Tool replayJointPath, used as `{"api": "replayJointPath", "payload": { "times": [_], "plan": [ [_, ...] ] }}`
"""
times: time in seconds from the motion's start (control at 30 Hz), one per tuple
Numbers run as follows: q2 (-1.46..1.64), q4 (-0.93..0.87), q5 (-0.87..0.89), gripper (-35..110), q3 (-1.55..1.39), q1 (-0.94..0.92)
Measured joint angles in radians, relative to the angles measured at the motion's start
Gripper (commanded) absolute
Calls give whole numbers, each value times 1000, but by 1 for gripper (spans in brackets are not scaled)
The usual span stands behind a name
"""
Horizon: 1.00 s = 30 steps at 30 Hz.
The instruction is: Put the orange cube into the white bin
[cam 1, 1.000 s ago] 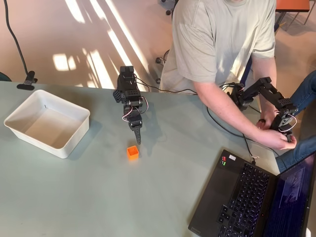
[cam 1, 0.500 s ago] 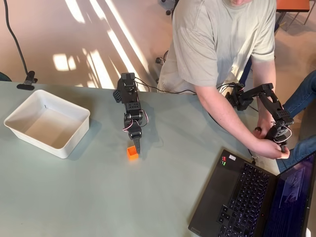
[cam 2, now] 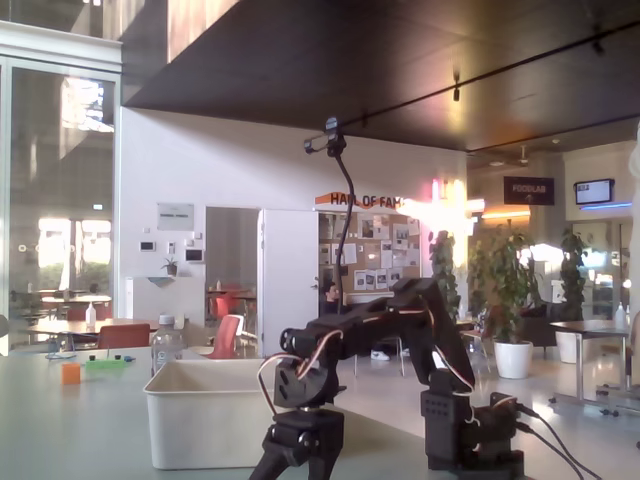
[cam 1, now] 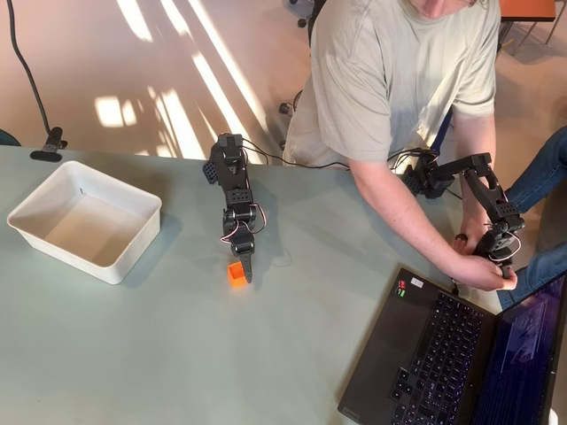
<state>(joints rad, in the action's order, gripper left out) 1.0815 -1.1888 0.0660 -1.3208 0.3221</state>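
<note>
The orange cube (cam 1: 235, 274) rests on the grey-green table in the overhead view, just below the arm. My black gripper (cam 1: 243, 271) is stretched down over it, its tip covering the cube's right edge. In the fixed view the gripper (cam 2: 300, 472) points down at the bottom edge with its two fingers (cam 2: 270, 462) splayed apart, so it is open. The cube lies below that picture's edge. The white bin (cam 1: 115, 254) stands empty at the table's left, a good way from the cube; in the fixed view the bin (cam 2: 205, 420) sits behind the gripper.
A person sits behind the table, arm (cam 1: 399, 208) reaching across its right side. An open laptop (cam 1: 443, 354) fills the front right corner. Cables (cam 1: 292, 162) run from the arm's base. A small orange thing (cam 2: 70, 373) sits far off at the left.
The arm has reached forward and down: the gripper tip, a second ago short of the cube, now sits on the cube's right edge. The cube and bin stay put.
</note>
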Motion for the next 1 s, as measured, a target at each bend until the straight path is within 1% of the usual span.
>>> {"api": "replayJointPath", "payload": {
  "times": [0.17, 0.33, 0.67, 1.0],
  "plan": [
    [-2, 35, 0, 72, 28, 0],
    [-37, 35, 0, 72, 32, 0],
    [-41, 32, 2, 72, 40, -72],
    [-60, 32, 2, 72, 52, -67]
  ]
}}
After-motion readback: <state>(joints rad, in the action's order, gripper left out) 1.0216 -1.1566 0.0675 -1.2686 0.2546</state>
